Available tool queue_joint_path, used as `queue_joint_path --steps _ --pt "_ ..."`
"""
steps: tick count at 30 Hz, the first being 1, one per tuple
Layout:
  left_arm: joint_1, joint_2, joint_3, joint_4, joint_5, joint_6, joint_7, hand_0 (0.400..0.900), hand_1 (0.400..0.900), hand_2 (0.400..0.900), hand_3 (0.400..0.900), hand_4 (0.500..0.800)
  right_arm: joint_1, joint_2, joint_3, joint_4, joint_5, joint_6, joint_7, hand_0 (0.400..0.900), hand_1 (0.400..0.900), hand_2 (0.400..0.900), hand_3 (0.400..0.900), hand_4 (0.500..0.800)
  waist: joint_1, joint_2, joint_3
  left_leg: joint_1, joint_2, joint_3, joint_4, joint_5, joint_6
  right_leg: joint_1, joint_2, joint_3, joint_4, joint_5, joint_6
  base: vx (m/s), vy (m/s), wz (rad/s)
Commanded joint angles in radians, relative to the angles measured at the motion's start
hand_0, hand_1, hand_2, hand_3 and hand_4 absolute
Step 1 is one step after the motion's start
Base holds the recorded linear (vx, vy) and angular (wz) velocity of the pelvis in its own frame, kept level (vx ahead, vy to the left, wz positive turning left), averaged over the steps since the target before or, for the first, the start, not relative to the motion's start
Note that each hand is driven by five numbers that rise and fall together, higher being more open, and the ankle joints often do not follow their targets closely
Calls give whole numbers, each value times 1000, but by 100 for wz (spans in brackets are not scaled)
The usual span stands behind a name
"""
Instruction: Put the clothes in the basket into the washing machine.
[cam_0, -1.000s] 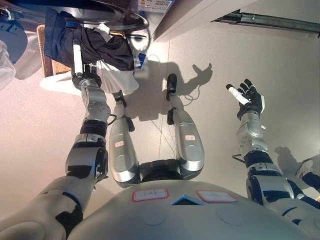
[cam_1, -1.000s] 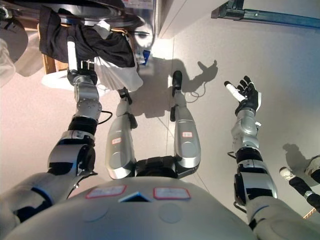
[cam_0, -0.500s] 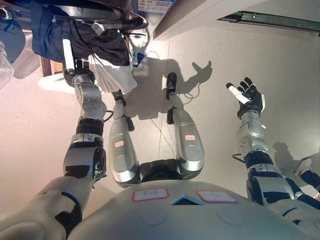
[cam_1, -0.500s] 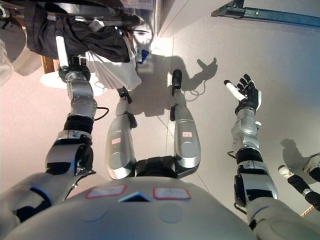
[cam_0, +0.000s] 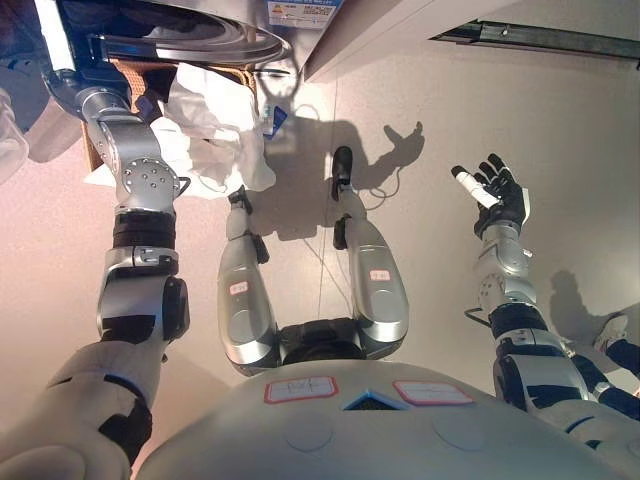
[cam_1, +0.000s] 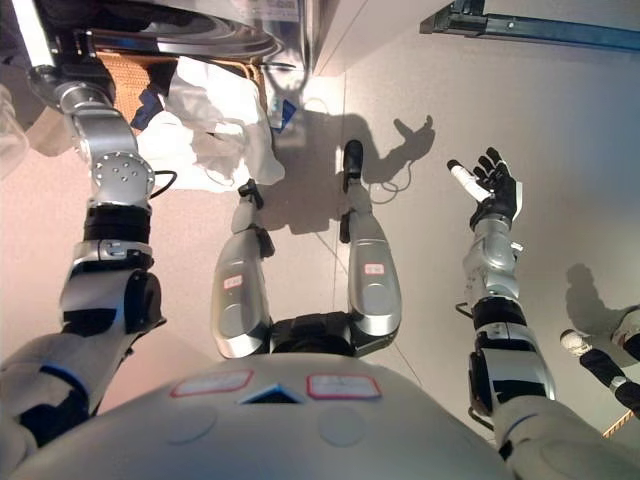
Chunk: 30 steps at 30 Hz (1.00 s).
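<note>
The left hand (cam_0: 55, 60) is raised to the top left corner, where only a white finger cover and a bit of dark palm show. The rest is cut off by the edge and lost against dark shapes, so whether it holds anything cannot be told. Just above and to the right of it is the washer (cam_0: 200, 30), seen only as the dark curved rim of its door opening; the drum inside is too dark to read. Below that rim, right of the left wrist, stands the basket (cam_1: 125, 75), a patch of brown weave mostly covered by clothes (cam_0: 215, 120): crumpled white cloth spilling over its near side onto the floor (cam_0: 420, 80), with a small dark blue piece at the left. A pale shape at the far left edge is too cut off to name.

The right hand (cam_0: 497, 195) hangs well apart at the right, over bare floor, fingers spread and empty.
</note>
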Motion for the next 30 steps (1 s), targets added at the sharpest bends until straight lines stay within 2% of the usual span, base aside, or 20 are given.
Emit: queue_joint_path --steps 1,11,14,16,20,23,30 --pt "-97 142 -9 -8 147 -130 -86 400 400 400 400 500 145 -83 -29 4 1 -40 -1 900 900 900 900 800 -9 27 -253 -72 21 -82 80 -61 -33 -10 -17 -15 63 -76 53 0 0 0" --pt "-160 160 -46 40 85 -107 -124 400 400 400 400 500 138 -94 -22 -16 2 -33 10 900 900 900 900 800 -20 34 -255 -74 20 -80 83 -64 -30 -11 -20 -14 67 -76 55 0 0 0" --pt "-184 173 -61 62 63 -95 -141 400 400 400 400 500 137 -100 -20 -20 2 -30 12 900 900 900 900 800 -23 35 -256 -74 20 -79 82 -64 -30 -14 -20 -13 66 -75 57 4 3 -3" --pt "-228 200 -91 110 50 -70 -156 400 400 400 400 500 136 -105 -14 -24 3 -27 18 900 900 900 900 800 -32 36 -257 -75 20 -77 84 -64 -29 -19 -20 -12 68 -74 58 0 0 0" --pt "-304 243 -138 204 82 -29 -154 400 400 400 400 500 128 -116 2 -40 12 -26 26 900 900 900 900 800 -43 39 -254 -82 20 -74 88 -64 -28 -27 -21 -9 73 -72 60 0 3 -1" --pt "-334 260 -163 240 102 -8 -153 400 400 400 400 500 124 -121 8 -61 20 -30 30 900 900 900 900 800 -50 39 -248 -90 20 -73 100 -68 -27 -35 -22 -4 80 -73 61 -3 8 -5" --pt "-372 257 -183 295 137 16 -145 400 400 400 400 500 121 -128 1 -110 42 -43 31 900 900 900 900 800 -69 32 -230 -120 20 -69 133 -79 -25 -70 -23 5 111 -81 58 -14 4 -4"
